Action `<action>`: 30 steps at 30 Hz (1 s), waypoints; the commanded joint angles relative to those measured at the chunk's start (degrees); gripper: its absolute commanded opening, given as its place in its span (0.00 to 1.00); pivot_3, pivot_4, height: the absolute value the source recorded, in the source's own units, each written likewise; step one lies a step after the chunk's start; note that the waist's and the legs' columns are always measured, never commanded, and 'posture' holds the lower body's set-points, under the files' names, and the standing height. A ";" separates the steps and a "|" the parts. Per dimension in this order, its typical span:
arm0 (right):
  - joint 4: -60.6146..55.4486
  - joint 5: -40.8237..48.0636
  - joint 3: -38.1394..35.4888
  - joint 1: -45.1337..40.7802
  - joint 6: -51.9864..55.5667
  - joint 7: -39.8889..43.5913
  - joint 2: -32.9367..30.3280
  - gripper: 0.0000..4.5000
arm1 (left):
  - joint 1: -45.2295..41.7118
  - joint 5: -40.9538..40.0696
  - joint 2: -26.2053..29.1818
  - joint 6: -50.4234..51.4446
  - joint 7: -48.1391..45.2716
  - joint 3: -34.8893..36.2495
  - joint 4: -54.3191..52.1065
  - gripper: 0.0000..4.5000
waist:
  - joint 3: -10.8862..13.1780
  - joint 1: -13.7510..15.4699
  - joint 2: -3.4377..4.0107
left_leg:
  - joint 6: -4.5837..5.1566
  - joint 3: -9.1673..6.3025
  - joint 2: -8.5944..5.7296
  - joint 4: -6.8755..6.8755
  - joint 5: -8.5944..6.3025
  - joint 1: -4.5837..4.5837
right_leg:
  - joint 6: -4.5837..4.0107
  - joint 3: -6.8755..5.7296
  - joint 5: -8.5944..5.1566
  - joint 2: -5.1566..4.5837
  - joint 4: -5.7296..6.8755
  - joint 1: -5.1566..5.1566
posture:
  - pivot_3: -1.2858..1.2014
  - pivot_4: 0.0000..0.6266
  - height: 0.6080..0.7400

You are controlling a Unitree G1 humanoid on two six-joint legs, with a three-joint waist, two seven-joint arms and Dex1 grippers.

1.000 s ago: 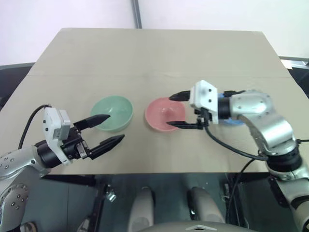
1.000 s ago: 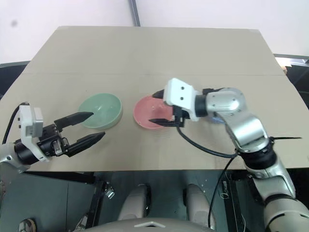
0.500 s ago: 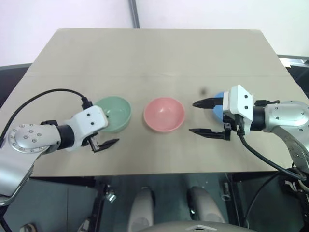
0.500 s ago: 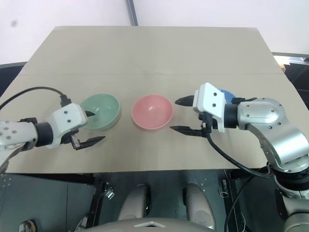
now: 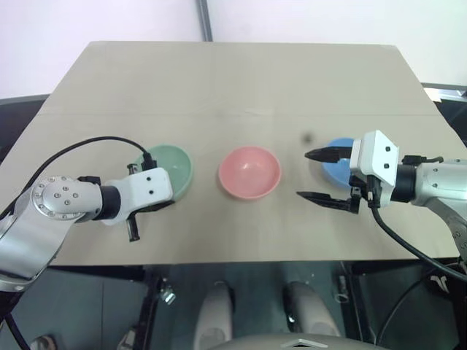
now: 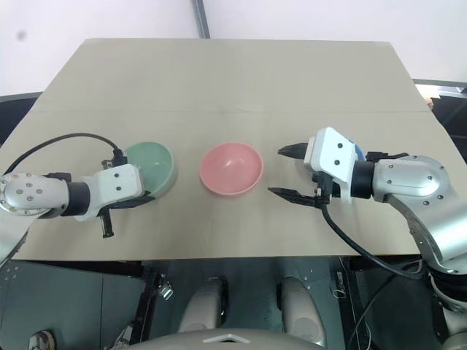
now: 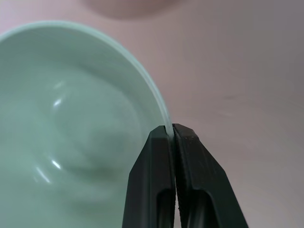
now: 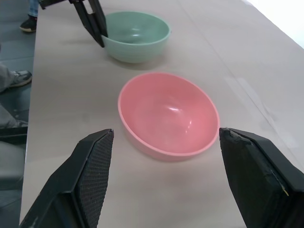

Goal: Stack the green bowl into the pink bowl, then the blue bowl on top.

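Observation:
Three bowls stand in a row on the tan table (image 5: 233,87). The green bowl (image 5: 174,162) is at the left, and my left gripper (image 7: 171,129) is shut on its near rim, one finger inside and one outside. In the middle sits the pink bowl (image 5: 249,171), upright and empty. My right gripper (image 5: 303,175) hovers open just to its right, fingers pointing at it and not touching. The blue bowl (image 5: 338,169) lies behind that gripper, partly hidden by it. The right wrist view shows the pink bowl (image 8: 168,114) and, beyond it, the pinched green bowl (image 8: 137,33).
The table's near edge (image 5: 241,259) runs just below both arms. A small dark spot (image 5: 307,136) in the left eye view is a smudge on the camera. A person's shoe (image 8: 31,21) shows past the table's edge in the right wrist view.
My left gripper rolled over, reached the green bowl's near rim and shut on it. My right gripper drew back to the right, away from the pink bowl, and stayed open.

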 commanded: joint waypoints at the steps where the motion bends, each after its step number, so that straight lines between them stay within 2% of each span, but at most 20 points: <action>1: -1.24 0.68 -2.80 0.31 -1.76 -0.66 -1.10 0.86 | -4.28 -3.22 1.27 -1.71 -3.79 5.54 -0.22 0.00 | 0.00 0.01 -0.01 | 0.00 0.00 0.00 0.01 0.00 -0.01 | 0.00 0.00 0.00 0.00 0.00 0.00 | 0.52 0.24 1.00; 4: -1.19 0.73 -3.80 1.27 -2.08 -1.12 -1.71 0.86 | -12.28 -9.35 1.93 0.41 -7.80 6.57 -1.07 0.00 | 0.02 0.32 -0.04 | 0.00 -0.13 0.00 0.10 0.00 -0.14 | 0.00 -0.14 0.00 0.00 0.01 -0.02 | 0.52 0.24 1.00; 8: -1.92 1.07 -5.14 2.59 -1.72 -2.46 -2.31 0.86 | -21.32 -12.76 2.01 1.91 -11.47 2.48 -1.98 0.00 | 0.02 0.25 -0.04 | 0.00 -0.12 -0.01 0.23 0.00 -0.21 | 0.02 -0.13 0.01 -0.02 -0.01 0.00 | 0.52 0.24 1.00; 13: -3.97 1.98 -7.69 5.52 -0.44 -4.96 -2.92 0.86 | -32.99 -6.24 -4.21 -3.87 -15.43 -10.99 1.76 0.00 | 0.02 0.29 -0.03 | 0.00 -0.17 0.00 0.29 0.00 -0.21 | 0.02 -0.15 0.01 0.03 0.11 0.00 | 0.52 0.24 1.00; 18: -6.37 2.18 -9.67 8.73 0.15 -6.87 -3.55 0.86 | -41.13 3.65 -14.21 -13.17 -17.31 -21.88 11.94 0.00 | 0.00 0.65 0.01 | 0.01 -0.27 -0.02 0.54 0.00 -0.22 | 0.03 -0.21 0.01 0.05 0.19 0.11 | 0.52 0.24 1.00; 19: -6.84 2.39 -9.94 9.14 0.35 -7.39 -3.58 0.86 | -42.00 5.04 -15.54 -15.32 -18.14 -22.97 13.93 0.15 | 0.00 0.66 0.01 | 0.01 -0.27 -0.02 0.65 0.00 -0.27 | 0.03 -0.20 0.01 0.06 0.21 0.11 | 0.52 0.24 1.00; 21: -7.47 2.59 -10.42 10.14 0.45 -8.09 -3.75 0.86 | -43.40 6.50 -18.10 -18.08 -18.75 -23.80 16.99 0.28 | 0.00 0.36 0.01 | 0.02 -0.25 -0.02 0.72 -0.01 -0.30 | 0.04 -0.16 0.02 0.05 0.21 0.11 | 0.52 0.24 1.00; 24: -7.50 2.22 -10.71 11.31 0.25 -9.02 -3.85 0.86 | -44.77 6.65 -20.22 -18.19 -18.83 -22.63 18.86 0.61 | 0.00 0.21 0.01 | 0.02 -0.27 -0.02 0.72 -0.01 -0.31 | 0.04 -0.16 0.02 0.05 0.20 0.11 | 0.52 0.24 1.00; 25: -7.12 1.81 -10.47 11.56 0.06 -9.30 -3.93 0.86 | -44.99 5.49 -20.41 -16.23 -18.72 -21.36 18.67 0.68 | 0.00 0.18 0.01 | 0.02 -0.27 -0.02 0.72 -0.01 -0.31 | 0.04 -0.16 0.02 0.05 0.20 0.11 | 0.52 0.24 1.00; 30: -1.63 -2.95 -6.20 10.84 -0.90 -11.03 -4.51 0.86 | -42.34 -2.69 -15.99 -2.81 -19.17 -12.51 14.53 0.68 | 0.00 -0.31 0.00 | 0.02 -0.28 -0.01 0.73 -0.01 -0.30 | 0.05 -0.16 0.01 0.05 0.24 0.11 | 0.52 0.24 1.00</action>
